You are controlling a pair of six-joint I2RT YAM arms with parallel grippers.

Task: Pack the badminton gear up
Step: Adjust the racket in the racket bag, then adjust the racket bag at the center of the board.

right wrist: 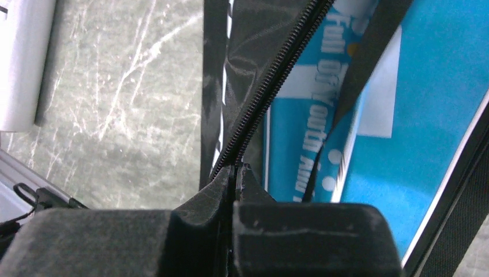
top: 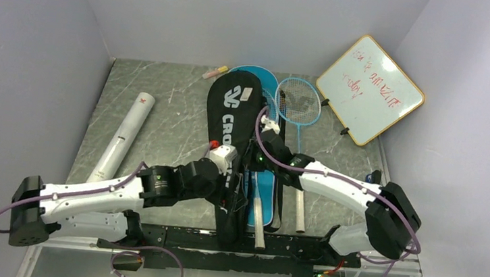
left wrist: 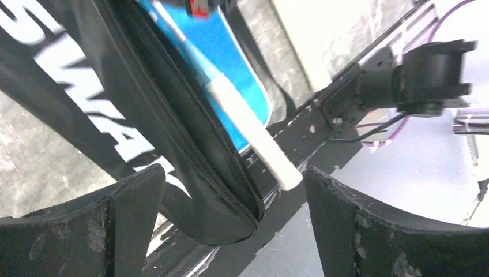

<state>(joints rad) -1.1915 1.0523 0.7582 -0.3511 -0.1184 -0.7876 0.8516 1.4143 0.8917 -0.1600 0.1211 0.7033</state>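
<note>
top view: the black cover (top: pixel 233 107) marked "crossway" lies lengthwise down the middle of the table (top: pixel 171 104), partly over the blue cover (top: pixel 266 181), so that both rounded ends face the arm bases. a white racket handle (top: pixel 259 220) juts from that stack at the near edge. the light-blue racket (top: pixel 299 101) lies just to the right with its head at the far side. the white tube (top: pixel 124 137) rests well apart at the left. no shuttlecock can be made out

right wrist view: the right gripper (right wrist: pixel 235 170) is closed tight, its fingers pinched on the zip (right wrist: pixel 271 86) along the black cover's edge, with the blue cover's print showing through the gap behind. whether the slider itself is caught cannot be told. the pinch probably serves to run the zip or to lift the flap

left wrist view: the left gripper (left wrist: pixel 233 173) stands spread wide and holds nothing. its fingers (left wrist: pixel 115 231) frame the rounded near end of the black cover and the handle beside it, touching neither. the pose suggests it is placed to steady the cover or to take the handle while the other arm works the zip

surface and room: a grey stone-patterned top with pale veins, a metal rail along the near edge, enclosed by plain pale walls (top: pixel 35 37) on three sides. a whiteboard (top: pixel 370 89) with red writing leans in the far right corner, and a small marker (top: pixel 215 72) lies at the far edge; neither belongs to the gear
</note>
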